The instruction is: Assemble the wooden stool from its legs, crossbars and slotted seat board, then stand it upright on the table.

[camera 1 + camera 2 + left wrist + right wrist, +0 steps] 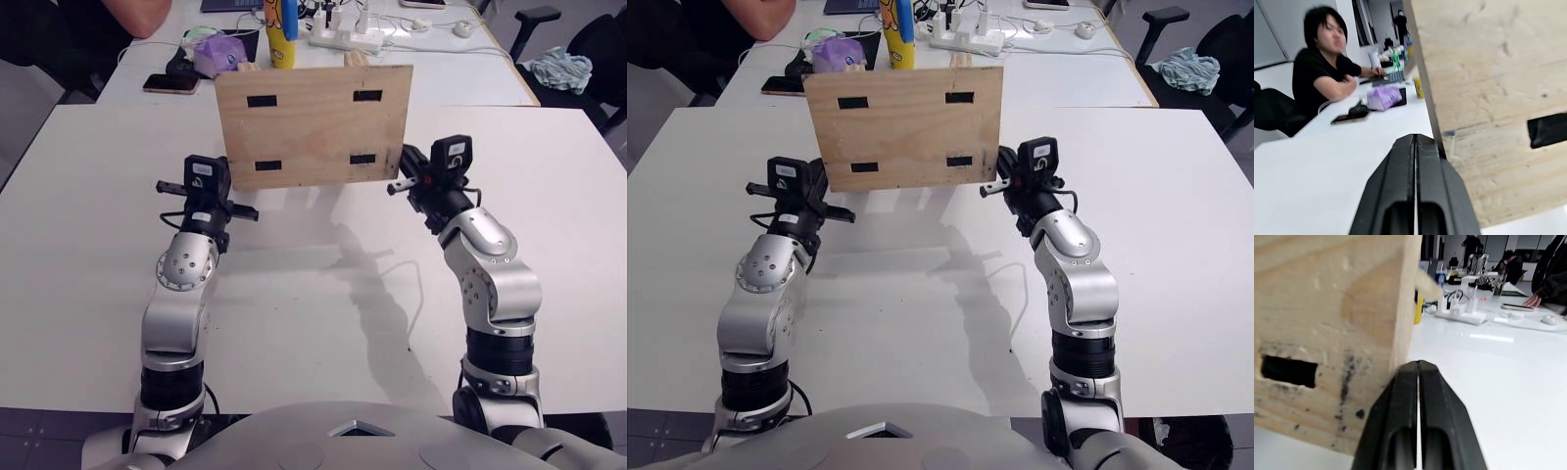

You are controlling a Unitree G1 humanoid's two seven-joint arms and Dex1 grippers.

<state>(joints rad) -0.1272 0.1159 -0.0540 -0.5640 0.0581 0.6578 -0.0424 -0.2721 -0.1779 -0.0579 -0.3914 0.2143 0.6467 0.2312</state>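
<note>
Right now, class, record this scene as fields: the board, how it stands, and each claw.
Board: pale plywood seat board with four dark slots
Stance: upright above the white table, slotted face toward the robot
Left claw: shut, tip beside the board's lower left edge
Right claw: shut, tip beside the board's lower right edge
Behind: wooden ends above the top edge

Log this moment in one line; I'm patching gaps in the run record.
seat board: upright in the air, slots facing robot | left gripper: shut, at board's left edge | right gripper: shut, at board's right edge
</note>
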